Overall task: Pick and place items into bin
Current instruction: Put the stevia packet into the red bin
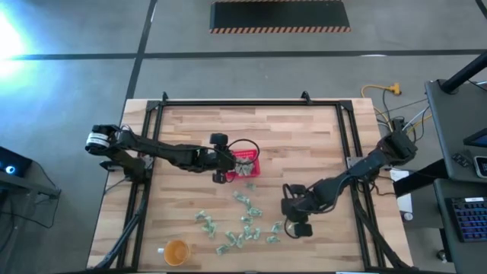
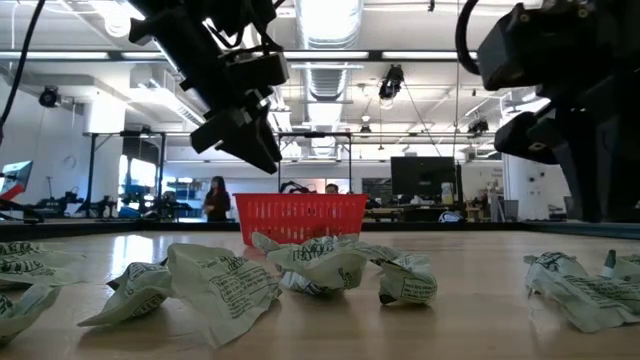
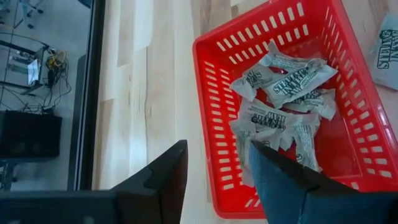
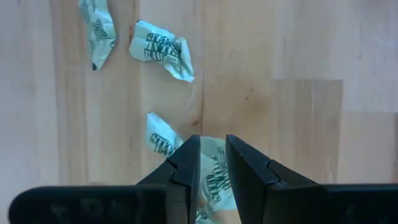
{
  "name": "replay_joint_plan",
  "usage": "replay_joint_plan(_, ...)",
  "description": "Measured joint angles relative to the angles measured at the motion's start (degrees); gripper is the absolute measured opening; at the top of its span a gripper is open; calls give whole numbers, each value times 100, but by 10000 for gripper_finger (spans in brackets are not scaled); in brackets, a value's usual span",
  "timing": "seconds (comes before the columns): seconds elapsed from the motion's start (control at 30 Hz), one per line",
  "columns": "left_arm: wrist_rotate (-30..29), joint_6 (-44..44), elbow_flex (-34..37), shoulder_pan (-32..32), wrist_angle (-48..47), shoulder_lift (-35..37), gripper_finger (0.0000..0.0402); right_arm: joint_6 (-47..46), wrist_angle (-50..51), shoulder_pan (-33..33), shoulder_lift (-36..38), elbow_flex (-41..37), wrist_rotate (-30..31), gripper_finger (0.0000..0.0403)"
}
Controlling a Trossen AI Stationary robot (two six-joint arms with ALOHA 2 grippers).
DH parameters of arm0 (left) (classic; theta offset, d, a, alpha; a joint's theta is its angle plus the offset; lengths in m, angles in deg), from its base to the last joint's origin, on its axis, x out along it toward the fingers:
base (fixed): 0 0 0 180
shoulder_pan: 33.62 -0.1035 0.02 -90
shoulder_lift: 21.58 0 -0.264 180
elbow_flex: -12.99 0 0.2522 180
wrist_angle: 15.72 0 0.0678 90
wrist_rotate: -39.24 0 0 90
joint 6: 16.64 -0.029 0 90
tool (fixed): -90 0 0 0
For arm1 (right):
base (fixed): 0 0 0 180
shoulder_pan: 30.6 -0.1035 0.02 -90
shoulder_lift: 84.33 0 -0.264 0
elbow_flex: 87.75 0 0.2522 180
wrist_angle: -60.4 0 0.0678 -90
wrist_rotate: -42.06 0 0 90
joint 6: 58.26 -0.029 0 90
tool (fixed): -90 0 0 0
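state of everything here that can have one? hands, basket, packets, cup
left hand: open, empty, above the red basket's edge
right hand: fingers close together above a packet on the table, grip not certain
red basket: upright, holding several packets
packets in basket: crumpled, piled loosely
loose packets: scattered on the table, outside the basket
orange cup: upright near the table's front edge
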Motion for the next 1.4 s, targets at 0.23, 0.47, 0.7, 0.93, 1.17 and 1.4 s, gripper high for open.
replay_joint_plan(0.23, 0, 11, 0, 2, 7, 0, 155, -72, -20, -106, -4, -136, 419, 68)
replay_joint_plan(0.47, 2, 24, 0, 9, 2, 0, 155, -301, -98, -210, -4, -163, 70, 69)
replay_joint_plan(0.7, 2, 159, 0, 9, 2, 2, 155, -327, -275, -485, -7, -164, 129, 94)
replay_joint_plan(0.93, 7, 295, 0, 11, 4, 2, 155, -476, -436, -660, -9, -333, 422, 127)
replay_joint_plan(1.17, 7, 321, 0, 11, 2, 2, 155, -556, -558, -669, -9, -520, 442, 145)
replay_joint_plan(1.4, 7, 326, 0, 11, 3, 2, 155, -547, -586, -682, -9, -591, 665, 127)
